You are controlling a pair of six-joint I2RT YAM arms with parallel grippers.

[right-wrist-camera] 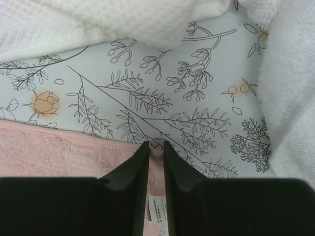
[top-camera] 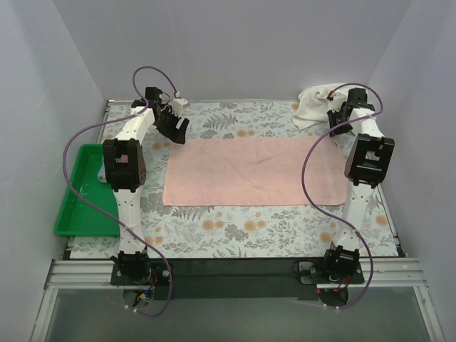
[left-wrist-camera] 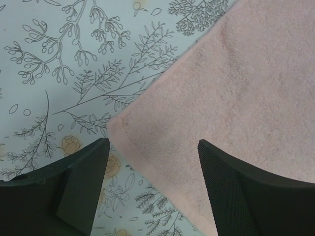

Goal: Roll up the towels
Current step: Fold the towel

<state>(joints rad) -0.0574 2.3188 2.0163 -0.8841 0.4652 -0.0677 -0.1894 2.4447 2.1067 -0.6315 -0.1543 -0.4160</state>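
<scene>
Towels share the flower-printed tabletop (top-camera: 235, 224): one spread flat, one bunched. At the left edge a green tray (top-camera: 82, 206) sits partly over the side, well apart from both cloths. Next, toward the far left corner, the left gripper (top-camera: 178, 135) hangs over the far left corner of the pink towel (top-camera: 249, 171). In the left wrist view its jaws stand wide apart, one finger (left-wrist-camera: 78, 182) over the bare print and the other above the cloth, with the hemmed corner between them. The pink towel lies flat in the middle of the tabletop, long side running left to right. At its far right corner the right gripper (top-camera: 333, 130) is down on the edge. The right wrist view shows its jaws almost together, pinching the pink hem with a small white label (right-wrist-camera: 156, 211) between them. Just beyond, in the far right corner, the white towel (top-camera: 310, 107) sits in a crumpled heap.
</scene>
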